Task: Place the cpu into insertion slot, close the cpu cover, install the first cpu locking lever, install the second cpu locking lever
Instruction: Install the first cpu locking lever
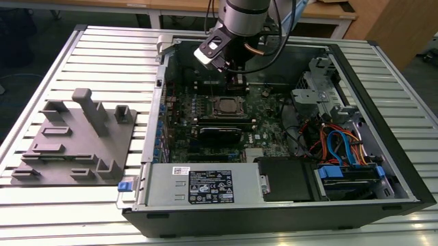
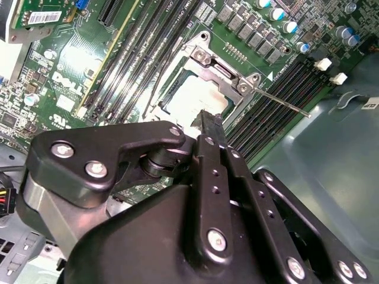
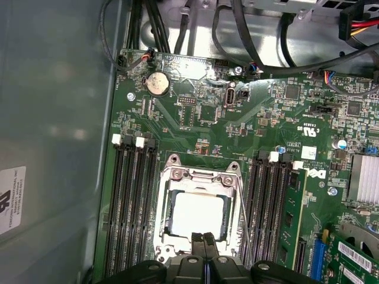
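The cpu (image 3: 198, 214) lies pale and flat in the insertion slot (image 3: 160, 220) on the green motherboard, also seen as cpu (image 2: 198, 97). The cpu cover (image 3: 202, 176) is down over it, its silver frame ringing the chip. A thin locking lever (image 2: 285, 105) sticks out past the socket corner, free at its tip; it shows as lever (image 3: 244, 219) along one side of the slot. My gripper (image 3: 205, 239) hovers just over the socket edge, its two black fingers pressed together with nothing between them. In the exterior view the gripper (image 1: 237, 78) hangs above the socket (image 1: 228, 106).
Long black memory slots (image 3: 133, 195) flank the socket. The grey case wall (image 3: 53, 148) stands close beside them. A power supply (image 1: 205, 187), coloured cables (image 1: 342, 146) and a drive cage fill the case. A grey fixture plate (image 1: 75, 141) sits at the exterior view's left.
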`<action>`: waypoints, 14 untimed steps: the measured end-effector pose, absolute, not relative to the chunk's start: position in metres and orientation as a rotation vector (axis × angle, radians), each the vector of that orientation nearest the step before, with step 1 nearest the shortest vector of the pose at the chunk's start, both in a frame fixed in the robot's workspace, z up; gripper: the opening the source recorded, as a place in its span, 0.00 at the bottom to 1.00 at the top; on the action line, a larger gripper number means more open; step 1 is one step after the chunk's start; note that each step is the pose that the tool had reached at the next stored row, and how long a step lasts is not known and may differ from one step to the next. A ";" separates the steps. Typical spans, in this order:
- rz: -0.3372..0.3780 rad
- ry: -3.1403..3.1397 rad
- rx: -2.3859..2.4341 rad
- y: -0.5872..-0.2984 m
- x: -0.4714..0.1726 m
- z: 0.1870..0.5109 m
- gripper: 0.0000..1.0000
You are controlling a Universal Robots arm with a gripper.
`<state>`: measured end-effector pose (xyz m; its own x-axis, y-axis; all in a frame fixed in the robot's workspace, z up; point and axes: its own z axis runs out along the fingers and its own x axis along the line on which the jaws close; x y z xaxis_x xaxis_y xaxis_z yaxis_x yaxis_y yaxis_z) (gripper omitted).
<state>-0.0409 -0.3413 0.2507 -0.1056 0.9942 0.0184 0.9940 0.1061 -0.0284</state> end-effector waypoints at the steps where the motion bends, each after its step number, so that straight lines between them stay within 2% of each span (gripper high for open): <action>1: 0.014 -2.315 -2.075 -0.341 -0.041 0.251 0.11; 14: 0.015 -2.368 -2.014 -0.341 -0.041 0.251 0.11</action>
